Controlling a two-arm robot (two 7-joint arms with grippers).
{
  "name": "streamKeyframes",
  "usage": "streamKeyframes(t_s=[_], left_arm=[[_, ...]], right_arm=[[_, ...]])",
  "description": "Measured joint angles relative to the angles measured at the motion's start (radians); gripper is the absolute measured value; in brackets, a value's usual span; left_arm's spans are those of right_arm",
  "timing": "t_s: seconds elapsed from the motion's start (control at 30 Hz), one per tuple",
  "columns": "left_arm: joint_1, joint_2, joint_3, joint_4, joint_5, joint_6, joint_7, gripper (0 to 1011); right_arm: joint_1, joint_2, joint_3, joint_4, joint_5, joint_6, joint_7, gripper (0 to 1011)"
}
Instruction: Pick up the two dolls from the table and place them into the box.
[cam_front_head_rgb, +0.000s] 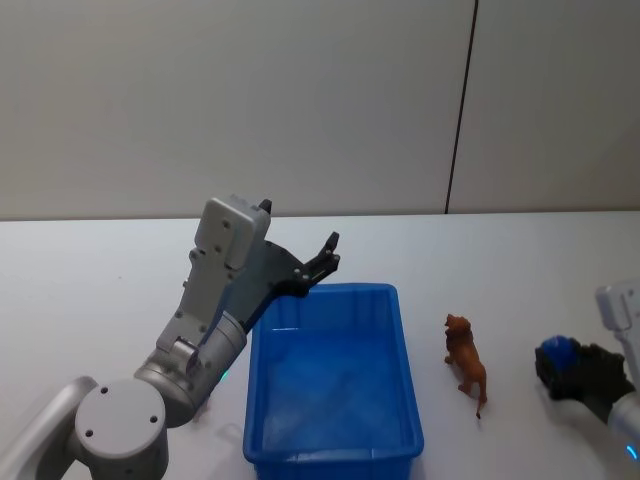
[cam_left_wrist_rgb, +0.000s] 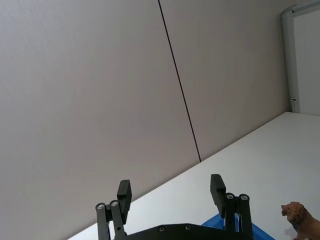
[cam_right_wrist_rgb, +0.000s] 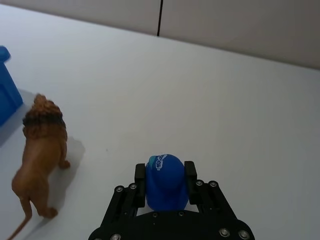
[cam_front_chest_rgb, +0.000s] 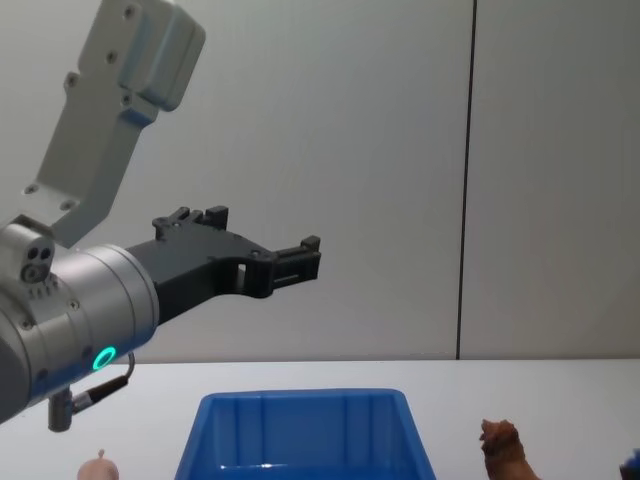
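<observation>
Above the far left corner of the box (cam_front_head_rgb: 335, 465), the left gripper (cam_left_wrist_rgb: 170, 186) hung with fingers spread and empty. The lion doll (cam_front_head_rgb: 466, 362) stood on the worktop (cam_front_head_rgb: 520, 260) just right of the box, the peach doll (cam_front_chest_rgb: 100, 467) left of it. The right gripper (cam_right_wrist_rgb: 165, 169), clamped on a blue toy (cam_right_wrist_rgb: 165, 187), had no free grip and might topple the thin-legged lion if it reached in.

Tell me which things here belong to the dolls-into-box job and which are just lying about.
Job: lion doll, peach doll, box, table, open left gripper.
Also job: blue toy, not lying about but clamped in the right gripper.
</observation>
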Motion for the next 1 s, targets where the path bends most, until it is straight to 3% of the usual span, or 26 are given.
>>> streamKeyframes(t_s=[0.6,1.0], left_arm=[[0.000,0.000,0.000,0.000,0.000,0.000,0.000,1001],[0.000,0.000,0.000,0.000,0.000,0.000,0.000,1001]], right_arm=[[0.028,0.004,0.017,-0.074,-0.014,-0.148,0.039,340],[0.052,0.000,0.018,-0.152,0.006,-0.218,0.135,282]])
